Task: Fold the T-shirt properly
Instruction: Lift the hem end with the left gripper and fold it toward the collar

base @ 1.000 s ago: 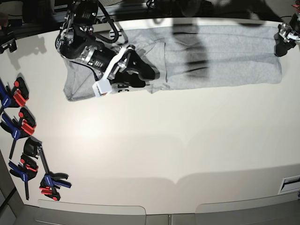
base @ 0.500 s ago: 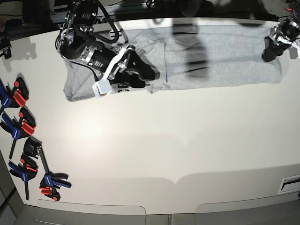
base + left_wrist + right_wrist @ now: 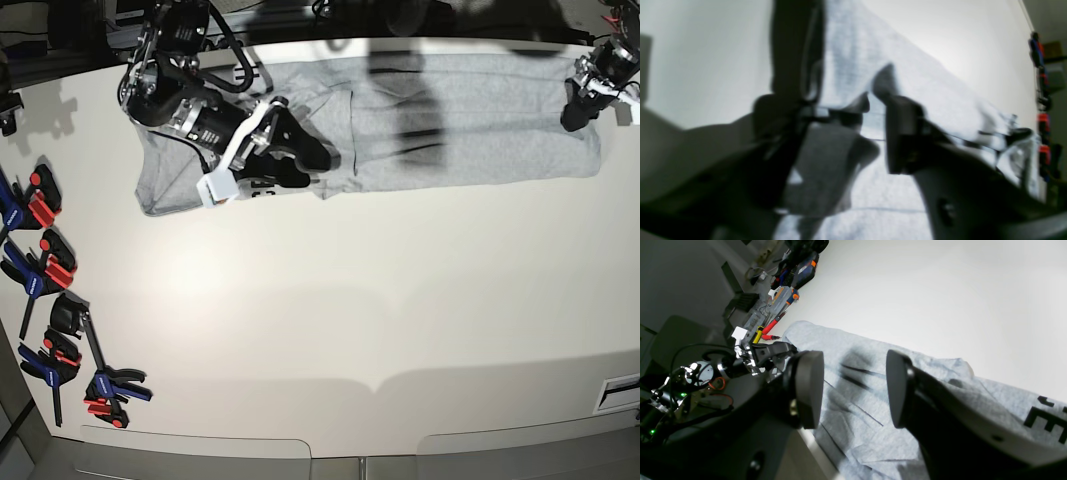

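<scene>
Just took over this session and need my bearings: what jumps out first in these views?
A grey T-shirt lies stretched along the table's far edge, with black lettering showing near its near hem. The right hand hovers open over the shirt's left part, and the left hand is at its right end. Red-and-blue clamps line the table's left edge.

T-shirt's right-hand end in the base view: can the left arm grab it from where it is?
Probably yes: the left gripper hangs open right over that end of the T-shirt, nothing between.
</scene>
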Controlling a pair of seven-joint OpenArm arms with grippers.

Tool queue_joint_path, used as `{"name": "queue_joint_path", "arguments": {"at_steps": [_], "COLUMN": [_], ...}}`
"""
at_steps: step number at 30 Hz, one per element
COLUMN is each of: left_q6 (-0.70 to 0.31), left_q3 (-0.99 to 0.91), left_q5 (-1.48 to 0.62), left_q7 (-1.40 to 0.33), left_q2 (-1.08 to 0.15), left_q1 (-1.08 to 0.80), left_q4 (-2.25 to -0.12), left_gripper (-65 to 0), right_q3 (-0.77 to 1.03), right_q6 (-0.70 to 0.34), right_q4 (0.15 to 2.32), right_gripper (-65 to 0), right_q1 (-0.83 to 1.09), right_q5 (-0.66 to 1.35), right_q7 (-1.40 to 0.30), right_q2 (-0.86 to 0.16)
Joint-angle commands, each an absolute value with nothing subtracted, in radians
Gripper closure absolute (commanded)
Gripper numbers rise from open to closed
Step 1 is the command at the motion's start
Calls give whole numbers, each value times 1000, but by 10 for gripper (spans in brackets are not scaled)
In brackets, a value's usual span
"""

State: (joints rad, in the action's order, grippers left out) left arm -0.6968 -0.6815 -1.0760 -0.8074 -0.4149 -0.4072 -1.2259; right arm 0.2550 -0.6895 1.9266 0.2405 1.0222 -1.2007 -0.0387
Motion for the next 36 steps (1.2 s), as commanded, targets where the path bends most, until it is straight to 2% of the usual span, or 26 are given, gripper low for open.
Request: {"name": "queue_joint_path", "arguments": {"at_steps": [1,7,15,22,26,32,36], "left_q6": [-698,-698,-698,-698,-698,-698,-698], "left_q3": [-685,-686,-686,-686,-685,-685,-678], "left_q5": [-1083,-1105,-1180,-1269,-1330,-1412,-1446], "left_q7": [-791,-774,-744,-877,-945,-1022,-1033], "left_q2": [-430,-430,-430,-420,-372,-278,-257], "left_q1": [-413,-393,-361,-408,-455,-485,-485], "left_q4": [-1235,-1235,-1268,-1477,-1627,-1769,-1810], "left_gripper": [-210,0,0,0,0,0,0], "right_q3": [255,255,255,256,256,265,319], "right_q6": [-698,-698,-698,-698,-698,-595,-547], "right_q4": [1946,1946,1946,1946,1946,1946,1946], "right_gripper": [-286,-286,-286,-286,-286,-286,-286], "right_q1": [230,230,230,230,230,230,230], "right_q5": [1052,1051,1029,744,642,474,441], "right_q7": [-1176,-1175,-1171,-1056,-1023,-967,-934], "right_q2": [-41,-41,-41,-41,-41,-41,-41]}}
